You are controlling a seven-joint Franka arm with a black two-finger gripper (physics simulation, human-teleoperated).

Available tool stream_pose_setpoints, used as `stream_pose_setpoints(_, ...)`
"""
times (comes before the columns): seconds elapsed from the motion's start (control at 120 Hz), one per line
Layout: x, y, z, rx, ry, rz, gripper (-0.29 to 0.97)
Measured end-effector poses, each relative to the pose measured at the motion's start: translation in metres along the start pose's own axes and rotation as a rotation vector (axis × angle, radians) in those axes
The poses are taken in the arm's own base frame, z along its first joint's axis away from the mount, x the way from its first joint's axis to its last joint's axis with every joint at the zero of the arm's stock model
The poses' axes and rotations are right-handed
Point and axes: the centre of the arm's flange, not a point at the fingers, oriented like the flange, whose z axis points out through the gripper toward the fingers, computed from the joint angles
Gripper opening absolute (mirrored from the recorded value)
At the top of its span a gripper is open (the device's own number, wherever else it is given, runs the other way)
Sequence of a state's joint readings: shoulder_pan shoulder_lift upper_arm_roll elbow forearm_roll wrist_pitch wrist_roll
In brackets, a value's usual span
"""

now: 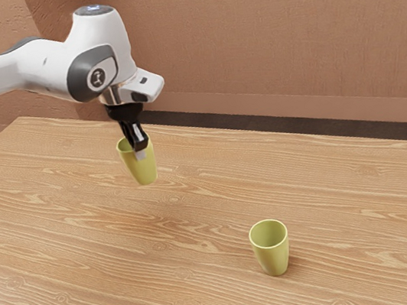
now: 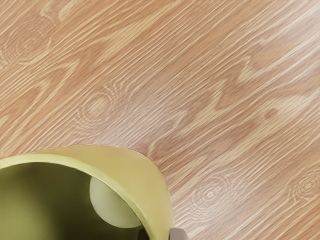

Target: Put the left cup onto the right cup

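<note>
Green and lifted clear of the tabletop (image 1: 63, 244), the left cup (image 1: 137, 161) hung from your end effector (image 1: 139, 147), its fingers clamped across the cup's wall, mouth up and slightly tilted. You were mid-carry. The right cup (image 1: 269, 246) stood upright, below and well apart from the end effector. Your next move called for travelling over it, lining up, then lowering.

The table (image 1: 57, 253) is pale, strongly grained wood with a soft sheen. The upper-left cup (image 1: 140, 172) and lower-right cup (image 1: 270, 250) look like smooth, matt plastic.
</note>
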State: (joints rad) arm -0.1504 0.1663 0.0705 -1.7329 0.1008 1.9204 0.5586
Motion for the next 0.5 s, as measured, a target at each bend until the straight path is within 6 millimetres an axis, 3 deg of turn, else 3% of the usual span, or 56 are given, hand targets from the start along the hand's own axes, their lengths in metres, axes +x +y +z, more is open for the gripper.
stream_pose_setpoints(0.292,-0.002,0.029,-0.004,-0.009,0.0,0.025,-0.11)
stream_pose_setpoints(0.5,0.012,0.053,-0.008,-0.006,0.006,0.058,-0.11)
